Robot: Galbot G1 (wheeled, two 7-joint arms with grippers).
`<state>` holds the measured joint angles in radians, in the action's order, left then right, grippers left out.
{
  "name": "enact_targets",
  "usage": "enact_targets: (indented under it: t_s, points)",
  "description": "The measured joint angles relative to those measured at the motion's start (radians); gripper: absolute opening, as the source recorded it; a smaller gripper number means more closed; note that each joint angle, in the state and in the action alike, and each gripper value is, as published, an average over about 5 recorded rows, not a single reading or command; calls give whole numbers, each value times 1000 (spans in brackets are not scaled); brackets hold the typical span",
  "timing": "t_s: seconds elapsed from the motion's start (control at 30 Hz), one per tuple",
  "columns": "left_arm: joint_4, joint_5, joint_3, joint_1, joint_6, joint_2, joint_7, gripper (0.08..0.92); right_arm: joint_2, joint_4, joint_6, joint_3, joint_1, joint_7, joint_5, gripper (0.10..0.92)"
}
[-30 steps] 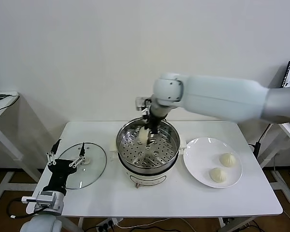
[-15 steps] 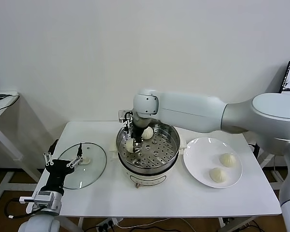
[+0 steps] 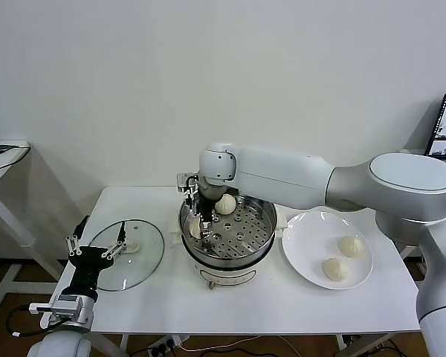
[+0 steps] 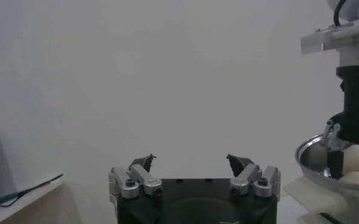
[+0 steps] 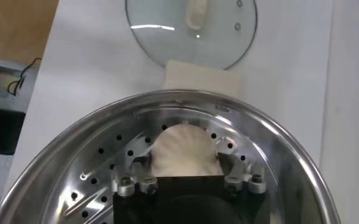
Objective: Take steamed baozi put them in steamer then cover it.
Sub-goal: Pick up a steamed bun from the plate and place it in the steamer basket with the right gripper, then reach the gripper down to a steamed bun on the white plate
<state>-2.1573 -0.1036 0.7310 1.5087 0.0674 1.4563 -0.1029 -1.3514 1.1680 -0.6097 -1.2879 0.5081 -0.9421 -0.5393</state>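
Right gripper (image 3: 199, 223): reaches down into the steamer near the rim on the lid's side, with its fingers open around a bun (image 5: 184, 149) that sits at or just above the perforated tray; whether the bun already rests on the tray cannot be told.
Left gripper (image 3: 99, 239): waits raised at the table's left edge, just beside the lid, fingers spread wide and empty.
Steamer (image 3: 262, 223): stands at the middle of the table (image 3: 171, 305) on its white base, uncovered.
Bun already placed (image 3: 225, 204): lies on the tray toward the back of the steamer, free of the gripper.
Buns still waiting (image 3: 350, 245): two lie on the white plate (image 3: 301, 245) to the right of the steamer, one at (image 3: 334, 268) nearer the front edge.
Lid (image 3: 145, 260): lies flat on the table to the left of the steamer, handle up, well clear of the pot's opening.
Done so far: one bun is in the steamer and a second is down inside it at or just above the tray, so about half of the loading looks finished.
Left to do: make sure the bun is down on the tray, draw the opened gripper away from it, fetch the two from the plate, then put the lid on the pot.
Watch for: the bun between the fingers sits close to the steel wall, so the gripper should be drawn away gently to keep it from being squashed against the wall.
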Motion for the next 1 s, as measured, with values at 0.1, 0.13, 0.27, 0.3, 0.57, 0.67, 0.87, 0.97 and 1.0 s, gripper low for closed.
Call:
enact_targets:
  t_s: [0.1, 0.13, 0.27, 0.3, 0.57, 0.67, 0.87, 0.97, 1.0]
  points:
    - [-3, -3, -4, 1, 0, 1, 0, 823, 45, 36, 4, -2, 39, -10, -16, 822]
    - [-4, -4, -6, 1, 0, 1, 0, 823, 65, 51, 7, -3, 55, -14, -22, 823]
    - [-12, -8, -12, 6, 2, 0, 0, 823, 164, 120, 19, -15, 125, -38, -42, 823]
    - [-13, -9, -14, 8, 2, -2, 0, 823, 194, 138, 24, -19, 143, -46, -44, 823]
    - [-18, -11, -31, 24, 6, -16, -3, 823, 477, 277, 79, -43, 226, -127, -6, 823]
    - [-15, -11, -37, 30, 6, -24, -6, 823, 584, 311, 106, -23, 205, -160, 39, 823]
    - [-3, -9, -42, 40, 3, -36, -9, 823, 749, 338, 161, 104, 40, -216, 168, 823]
    - [-1, -9, -46, 45, 1, -40, -10, 823, 798, 332, 191, 191, -79, -238, 243, 823]
    - [0, -9, -48, 47, 1, -42, -11, 823, 810, 327, 200, 220, -118, -244, 269, 823]
